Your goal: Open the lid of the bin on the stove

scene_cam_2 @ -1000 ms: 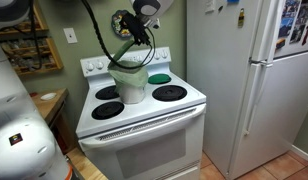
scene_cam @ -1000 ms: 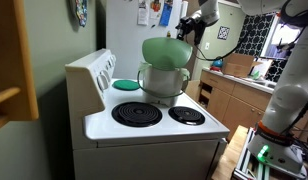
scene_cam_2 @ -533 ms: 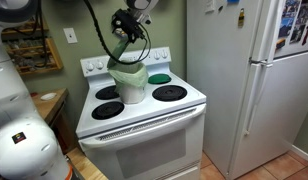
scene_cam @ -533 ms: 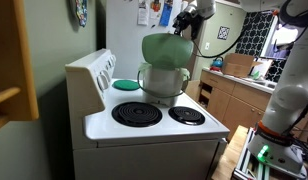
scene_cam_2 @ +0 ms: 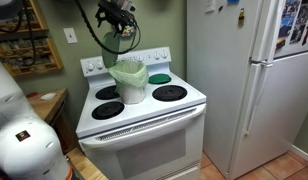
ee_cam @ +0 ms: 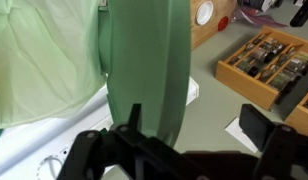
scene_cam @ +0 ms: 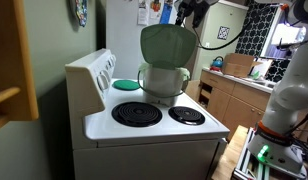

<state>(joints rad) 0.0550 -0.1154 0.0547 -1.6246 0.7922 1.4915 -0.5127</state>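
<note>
Since the lid stands near upright on its hinge, the step reads as all but done; advice: draw the gripper straight away, clear of the rim, so nothing knocks it shut. Gripper: fingers spread, nothing between them; at the lid's top edge in both exterior views. Lid: roughly rectangular with rounded corners, sage-green, domed; edge-on in the wrist view. Bin: pale, tapered, thin green liner inside; sits in the middle of the stovetop, between the burners.
</note>
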